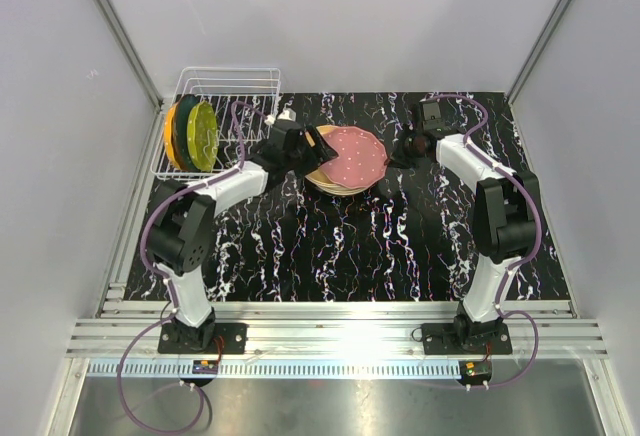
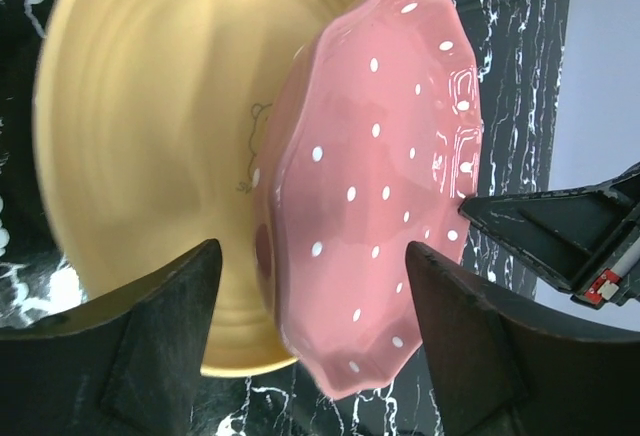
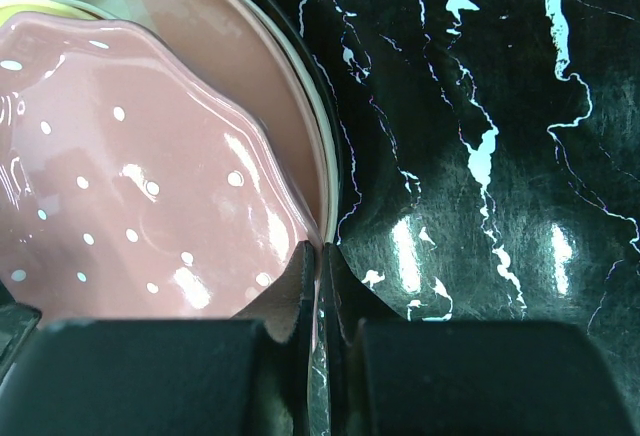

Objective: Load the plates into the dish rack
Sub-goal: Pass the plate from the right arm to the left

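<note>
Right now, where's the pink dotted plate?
Top view, table centre: pink plate tops the plate stack, right of the dish rack, between left tool and right tool, which pinches its rim.

Coloured plates [image 1: 192, 134] stand upright in the dish rack [image 1: 232, 71]; a pink spotted plate [image 1: 352, 154] tops the central stack [image 1: 335, 184].

A black tabletop [image 1: 350, 246] veined with white sits between pale grey walls [image 1: 60, 156], slotted aluminium rails [image 1: 340, 339] lining its near edge.
</note>
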